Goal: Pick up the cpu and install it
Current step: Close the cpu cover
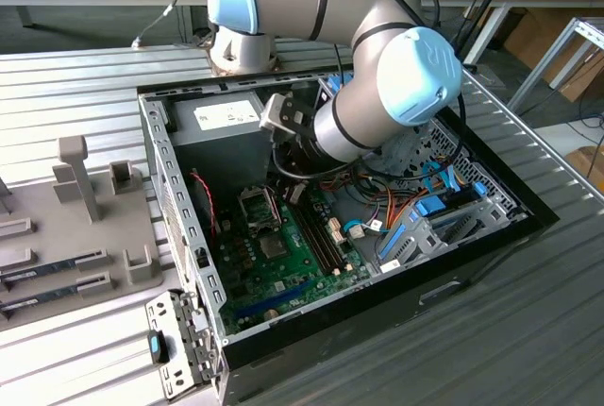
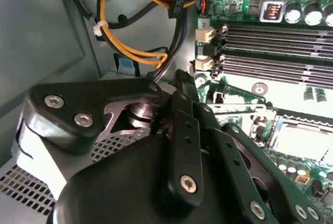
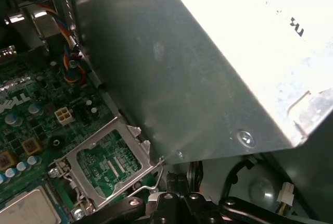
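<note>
Currently the arm is reaching down into the open case (image 1: 179,200) on the counter (image 1: 75,85), its wrist hanging just beside the supply box (image 1: 222,127) and above the board (image 1: 283,264).

- Hand (image 2: 179,86): it is showing as black linkage in both wrist views. It is closed, and nothing is showing in its grasp.
- Cpu (image 3: 25,207): a silver-grey square with a thin green rim is lying flat in the socket, near the hand but apart from it. In the second wrist view it is glaring as a bright square (image 2: 301,139) beyond the linkage.
- Load frame (image 3: 112,156): it is standing swung open next to the cpu, with bare green board showing through its window.
- Supply box wall (image 3: 218,67): it is looming close over the hand, with the cable bundle (image 2: 130,52) hanging just beside it.

Judgement: the cpu seems to be resting in the socket already, so the step in hand looks like seating it rather than fetching it.

Doing it well:
- Keep the chip level and square to the socket walls.
- Apply no side load and no downward force.
- Keep the linkage clear of the open frame, the supply box and the cables.
- Keep off the memory slots (image 2: 276,47) nearby.

Risk: a tilted chip could be bending the socket contacts.
</note>
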### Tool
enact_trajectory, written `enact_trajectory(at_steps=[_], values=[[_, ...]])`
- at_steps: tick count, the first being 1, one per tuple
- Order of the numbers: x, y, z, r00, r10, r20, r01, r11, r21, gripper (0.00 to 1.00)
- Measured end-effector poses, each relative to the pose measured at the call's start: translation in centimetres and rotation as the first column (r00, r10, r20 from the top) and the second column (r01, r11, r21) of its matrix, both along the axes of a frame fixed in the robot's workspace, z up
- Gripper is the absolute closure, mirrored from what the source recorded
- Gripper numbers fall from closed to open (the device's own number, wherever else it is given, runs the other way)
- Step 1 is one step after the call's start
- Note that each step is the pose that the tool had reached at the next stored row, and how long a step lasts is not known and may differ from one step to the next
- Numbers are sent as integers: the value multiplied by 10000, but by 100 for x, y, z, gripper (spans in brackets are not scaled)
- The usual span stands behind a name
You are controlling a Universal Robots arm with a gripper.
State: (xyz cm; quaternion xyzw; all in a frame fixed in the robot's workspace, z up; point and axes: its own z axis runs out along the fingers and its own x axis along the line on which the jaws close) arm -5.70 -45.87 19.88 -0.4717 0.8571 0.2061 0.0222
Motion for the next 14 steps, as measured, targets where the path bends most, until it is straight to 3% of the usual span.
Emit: enact_trajectory(at_steps=[3,5,14], values=[[-3,0,0,10000,1,13,0,9995,-312,89],[-10,2,-1,10000,0,18,0,9992,-392,89],[-54,7,5,10000,1,34,1,9992,-404,89]])
